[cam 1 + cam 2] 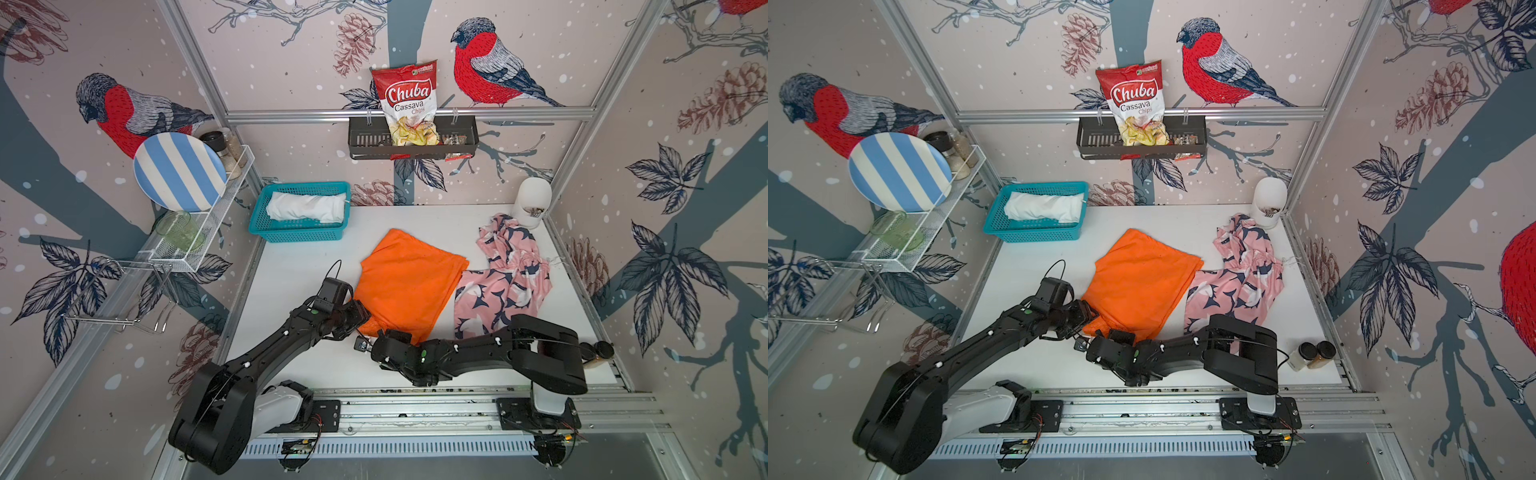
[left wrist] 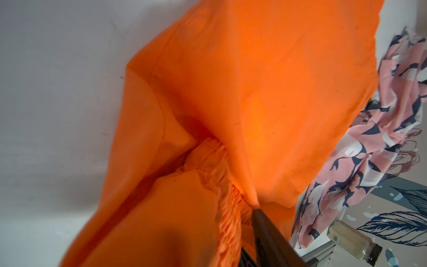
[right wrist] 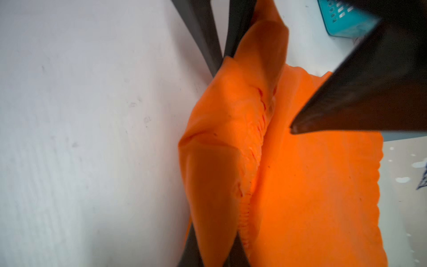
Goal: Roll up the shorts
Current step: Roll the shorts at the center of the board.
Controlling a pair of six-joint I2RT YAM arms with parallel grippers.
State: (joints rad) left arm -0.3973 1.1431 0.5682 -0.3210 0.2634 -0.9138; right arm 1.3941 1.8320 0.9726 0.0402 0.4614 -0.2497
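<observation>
The orange shorts (image 1: 409,282) (image 1: 1138,278) lie flat mid-table, their gathered waistband at the near left corner. My right gripper (image 1: 384,334) (image 3: 213,256) is shut on a fold of that waistband, orange cloth pinched between its fingers. My left gripper (image 1: 365,318) (image 1: 1090,316) sits at the same corner. In its wrist view one finger (image 2: 265,231) stands well off to the side, jaws open, and orange cloth (image 2: 277,81) drapes over the other finger. The pink patterned shorts (image 1: 505,282) (image 2: 381,138) lie crumpled to the right. The white shorts (image 1: 307,208) lie rolled in the teal basket (image 1: 299,235).
A white jar (image 1: 534,201) stands in the back right corner. Two spice bottles (image 1: 1312,355) stand at the near right edge. A wire shelf holding a striped plate (image 1: 178,170) lines the left wall. A wall rack holds a chips bag (image 1: 409,104).
</observation>
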